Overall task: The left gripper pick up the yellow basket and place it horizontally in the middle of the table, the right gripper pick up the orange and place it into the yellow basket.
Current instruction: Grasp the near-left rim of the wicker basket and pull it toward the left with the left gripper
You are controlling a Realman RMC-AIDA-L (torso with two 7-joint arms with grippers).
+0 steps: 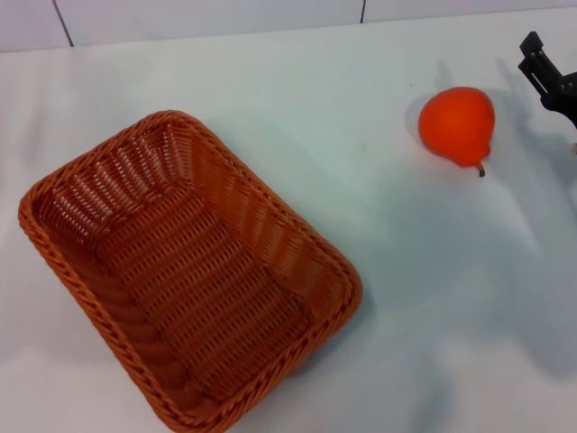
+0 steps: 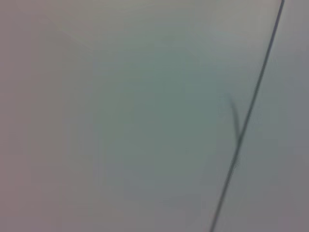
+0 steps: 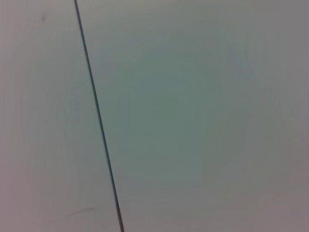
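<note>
The basket [image 1: 185, 271] is an orange-brown woven wicker basket. It lies empty on the left half of the white table, turned diagonally, with one corner near the front edge of the head view. The orange [image 1: 457, 124] rests on the table at the back right, its short dark stem pointing toward the front. My right gripper [image 1: 544, 72] shows as a black claw at the right edge of the head view, just right of the orange and apart from it. My left gripper is out of view. Both wrist views show only bare white surface.
The white table [image 1: 406, 298] stretches between the basket and the orange. A white wall with dark seams [image 1: 363, 11] runs along the back. A thin dark seam line crosses the left wrist view [image 2: 251, 111] and the right wrist view [image 3: 96, 106].
</note>
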